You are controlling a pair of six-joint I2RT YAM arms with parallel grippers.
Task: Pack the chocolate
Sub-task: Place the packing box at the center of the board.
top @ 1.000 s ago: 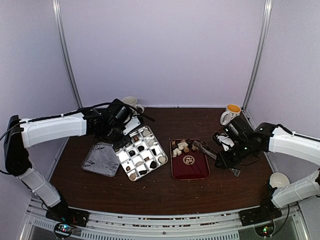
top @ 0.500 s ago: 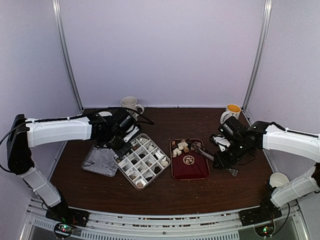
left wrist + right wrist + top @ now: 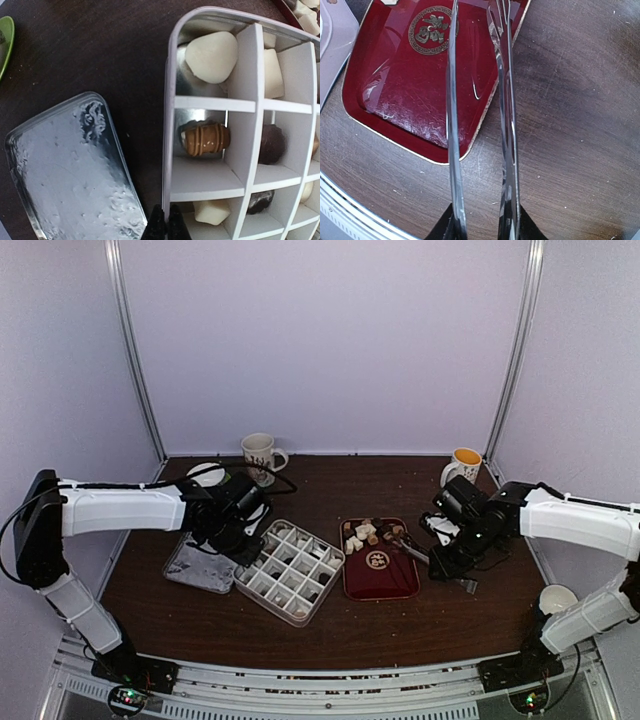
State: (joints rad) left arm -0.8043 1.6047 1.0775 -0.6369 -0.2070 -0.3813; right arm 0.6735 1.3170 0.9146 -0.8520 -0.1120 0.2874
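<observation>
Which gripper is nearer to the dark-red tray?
Right. The right gripper, holding the tongs, is just off the right edge of the dark-red tray. The left gripper is at the far left corner of the divided box, which lies between it and the tray.

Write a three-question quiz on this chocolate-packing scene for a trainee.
1. True or false: the silver lid covers the divided box.
2. What is clamped in the right gripper? A. the metal tongs B. a mug C. a single chocolate
3. In a few words: what do the loose chocolate pieces, not yet in the box, lie on?

Key
1. False: the lid lies on the table beside the box.
2. A
3. The red tray.
</observation>
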